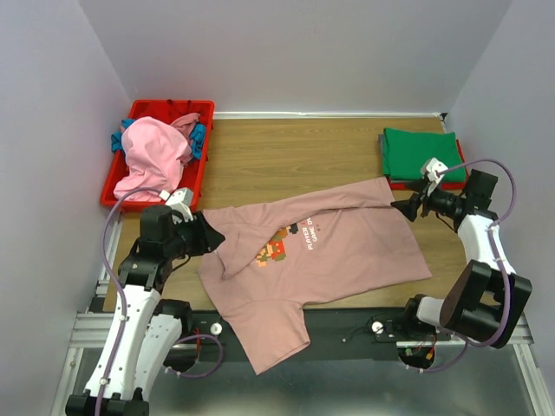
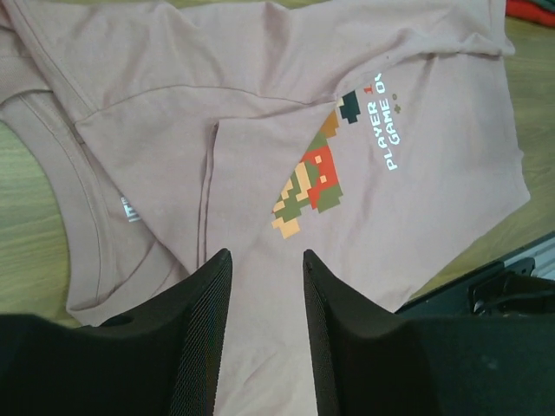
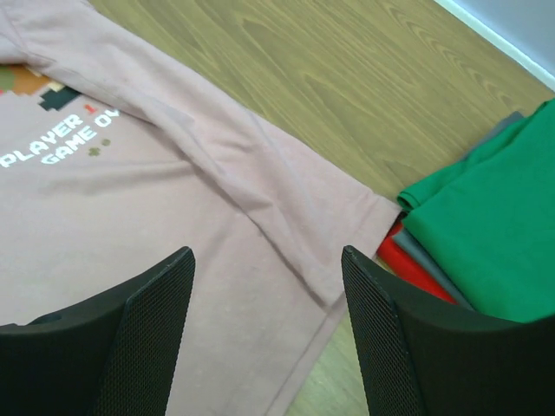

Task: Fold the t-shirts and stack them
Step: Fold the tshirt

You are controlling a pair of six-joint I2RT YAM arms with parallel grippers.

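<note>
**Top external view.** The dusty-pink t-shirt lies spread across the middle of the wooden counter. Its near sleeve hangs over the counter's front edge. The left hand sits at the shirt's left end by the collar, and the right hand is just off its far right corner. At the back left, a red bin holds a brighter pink t-shirt with blue cloth beside it. A folded green t-shirt sits at the back right. Bare wood stretches behind the big shirt, between bin and green stack.

**Left wrist view.** The left hand hovers over the shirt with its fingers parted, gripping nothing. Soft creased cloth shows through the gap. The ribbed collar curves to the left, and the blocky pixel print and white text lie ahead.

**Right wrist view.** The right hand stands wide apart and holds nothing, above the shirt's folded corner. Just right of that corner, the green t-shirt lies on a red t-shirt with a grey layer between them. Open wood grain runs beyond.
</note>
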